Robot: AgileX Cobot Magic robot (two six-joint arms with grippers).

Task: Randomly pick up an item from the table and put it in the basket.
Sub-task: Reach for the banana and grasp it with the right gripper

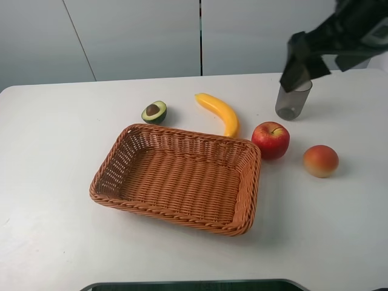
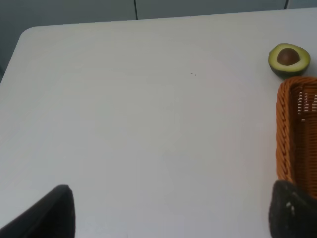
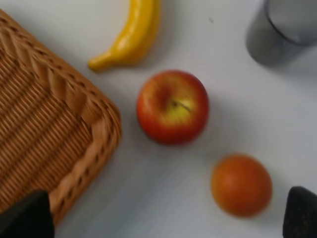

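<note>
The yellow banana (image 1: pixel 219 111) lies on the white table (image 1: pixel 54 121) just behind the basket's far rim, and also shows in the right wrist view (image 3: pixel 130 35). The orange-brown wicker basket (image 1: pixel 245 200) sits mid-table and is empty. My right gripper (image 1: pixel 300 66) hangs high over the back right, above the grey cup. In the right wrist view (image 3: pixel 163 223) its jaws stand wide apart and hold nothing. My left gripper (image 2: pixel 168 223) is open and empty over bare table left of the basket (image 2: pixel 287 129). It is out of the exterior view.
A halved avocado (image 1: pixel 154 112) lies behind the basket's far left corner. A red apple (image 1: pixel 271 139) sits by the basket's right side, an orange-red round fruit (image 1: pixel 321 160) further right. A grey translucent cup (image 1: pixel 293 100) stands at the back right.
</note>
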